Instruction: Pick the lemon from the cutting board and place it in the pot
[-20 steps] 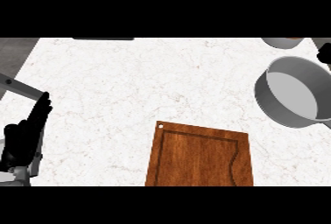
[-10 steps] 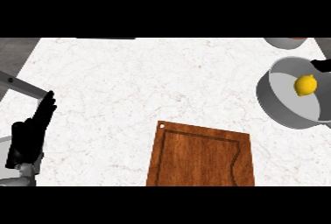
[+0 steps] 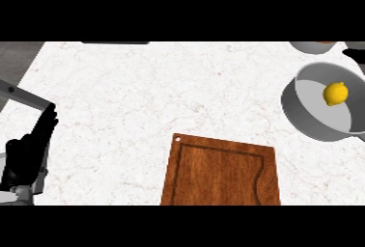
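Head view, for your log: lemon (image 3: 336, 93) lies inside the grey pot (image 3: 298, 108); wooden cutting board (image 3: 221, 173) sits bare on the desk (image 3: 143, 91). Left hand (image 3: 27, 152) rests at the left edge, fingers straight, holding nothing.

One yellow lemon (image 3: 336, 93) lies in one grey metal pot (image 3: 303, 113) at three o'clock. One brown wooden cutting board (image 3: 221, 171) sits at six o'clock, one black hand (image 3: 27, 153) at eight.

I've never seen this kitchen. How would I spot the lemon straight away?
Start at the white marbled counter and look to its right edge, where a round grey metal pot stands beyond the brown wooden cutting board. The small yellow lemon lies inside that pot, the only bright yellow thing on the counter.
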{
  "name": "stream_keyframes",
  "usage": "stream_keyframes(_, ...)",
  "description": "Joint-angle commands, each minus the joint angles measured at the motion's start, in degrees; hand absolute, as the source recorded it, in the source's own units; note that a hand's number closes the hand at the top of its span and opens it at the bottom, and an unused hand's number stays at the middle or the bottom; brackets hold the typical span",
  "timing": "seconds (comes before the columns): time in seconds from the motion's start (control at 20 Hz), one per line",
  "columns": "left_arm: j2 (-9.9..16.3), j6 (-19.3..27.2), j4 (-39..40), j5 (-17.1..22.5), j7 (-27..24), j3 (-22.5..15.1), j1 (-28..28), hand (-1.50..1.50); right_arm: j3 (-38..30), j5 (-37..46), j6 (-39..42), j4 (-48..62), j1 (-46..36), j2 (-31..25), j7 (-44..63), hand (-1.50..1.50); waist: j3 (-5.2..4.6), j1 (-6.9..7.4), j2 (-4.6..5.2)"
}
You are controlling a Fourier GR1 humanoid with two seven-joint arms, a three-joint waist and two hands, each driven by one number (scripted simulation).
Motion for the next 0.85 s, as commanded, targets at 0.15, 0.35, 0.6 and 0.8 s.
stream_keyframes(0.15,1.2,-1.2,-1.1,1.5,2.4,2.4,0.1,0.00,-7.2,-12.8,2.5,-5.6,2.8,1.6,-8.1,-1.50,-0.14,-1.38,-0.50)
stream_keyframes(0.35,-1.4,1.4,-0.8,-0.6,3.3,1.4,-1.1,0.00,-4.2,-15.2,8.7,-15.7,6.6,3.9,-0.7,-1.50,-0.23,-2.37,-0.86)
stream_keyframes(0.6,-0.2,-1.5,1.7,0.5,-3.2,3.3,2.6,0.00,-5.6,-22.4,16.4,-30.7,18.6,6.1,1.0,-1.50,-0.25,-2.80,-0.95)
stream_keyframes(0.8,-2.0,1.3,-0.6,-1.7,1.2,1.9,1.3,0.00,-8.7,-27.4,20.6,-42.2,27.5,5.7,5.4,-1.50,-0.24,-3.11,-0.94)
